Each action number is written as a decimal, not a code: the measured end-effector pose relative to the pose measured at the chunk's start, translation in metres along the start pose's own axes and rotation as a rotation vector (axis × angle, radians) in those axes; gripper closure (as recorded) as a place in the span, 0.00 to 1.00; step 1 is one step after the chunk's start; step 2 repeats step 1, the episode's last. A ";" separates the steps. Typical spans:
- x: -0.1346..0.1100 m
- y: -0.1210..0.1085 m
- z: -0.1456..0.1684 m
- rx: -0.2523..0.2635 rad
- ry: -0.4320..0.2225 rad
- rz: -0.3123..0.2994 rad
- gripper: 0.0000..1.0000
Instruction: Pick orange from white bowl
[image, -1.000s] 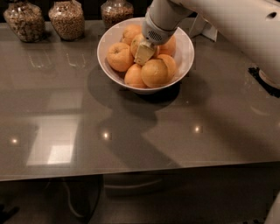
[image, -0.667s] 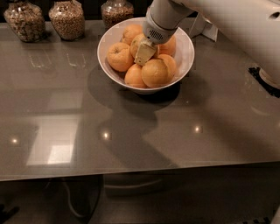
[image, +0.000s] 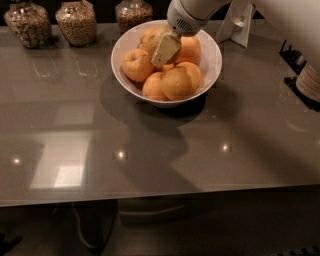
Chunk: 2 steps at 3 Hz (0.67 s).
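I am viewing the claw (image: 166, 50) hanging low over the middle of the white bowl (image: 214, 62), its pale tip dipping among the piled fruit. It is clenched. The orange (image: 176, 83), paler than its neighbours, is lying at the bowl's far side, just beside that tip. The bowl is resting on the grey counter (image: 210, 150), with filled jars (image: 76, 22) standing behind.

A glossy grey desk (image: 150, 170) carries three glass jars along its back left edge: one (image: 27, 25) at the corner, a second (image: 76, 22) beside it, a third (image: 134, 12) further right. A white stand (image: 240, 25) sits back right.
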<state>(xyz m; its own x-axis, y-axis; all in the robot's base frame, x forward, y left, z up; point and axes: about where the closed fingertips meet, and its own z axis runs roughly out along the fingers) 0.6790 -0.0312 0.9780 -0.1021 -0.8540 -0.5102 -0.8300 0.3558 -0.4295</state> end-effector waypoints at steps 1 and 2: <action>-0.014 -0.008 -0.022 0.006 -0.106 0.021 1.00; -0.014 -0.008 -0.022 0.006 -0.106 0.021 1.00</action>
